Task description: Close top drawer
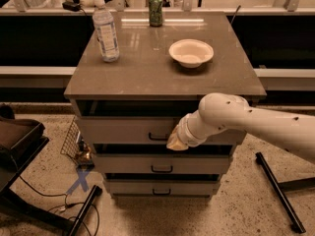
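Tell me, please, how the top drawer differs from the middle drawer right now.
The top drawer shows a wider dark gap above its front than the middle drawer, so it seems slightly out. The gripper sits against the top drawer's front, beside its handle; nothing touches the middle drawer. Both have flat grey fronts with small dark centre handles.

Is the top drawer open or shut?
Slightly open: a dark gap shows between the wide grey top drawer and the brown tabletop. The pincer is at its front, beside the dark loop handle.
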Controlling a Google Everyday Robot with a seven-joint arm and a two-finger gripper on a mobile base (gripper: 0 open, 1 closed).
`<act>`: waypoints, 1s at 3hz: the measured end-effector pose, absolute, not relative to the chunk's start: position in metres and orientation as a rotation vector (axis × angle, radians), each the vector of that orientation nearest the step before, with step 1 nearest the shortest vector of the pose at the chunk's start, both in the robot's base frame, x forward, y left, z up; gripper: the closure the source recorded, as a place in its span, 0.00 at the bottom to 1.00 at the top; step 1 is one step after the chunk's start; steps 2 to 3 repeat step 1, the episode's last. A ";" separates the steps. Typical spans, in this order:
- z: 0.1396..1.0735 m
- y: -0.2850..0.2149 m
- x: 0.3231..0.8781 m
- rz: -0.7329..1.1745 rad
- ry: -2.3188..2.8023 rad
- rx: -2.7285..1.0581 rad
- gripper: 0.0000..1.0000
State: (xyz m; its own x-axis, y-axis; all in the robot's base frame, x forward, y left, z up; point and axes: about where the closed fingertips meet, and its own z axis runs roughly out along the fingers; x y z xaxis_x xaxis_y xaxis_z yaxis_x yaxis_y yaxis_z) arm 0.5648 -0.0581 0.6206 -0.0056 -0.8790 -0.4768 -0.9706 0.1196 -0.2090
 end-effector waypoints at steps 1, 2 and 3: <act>0.621 -0.058 0.565 0.244 1.910 -1.785 1.00; 0.621 -0.058 0.565 0.244 1.910 -1.785 1.00; 0.621 -0.058 0.565 0.244 1.910 -1.785 1.00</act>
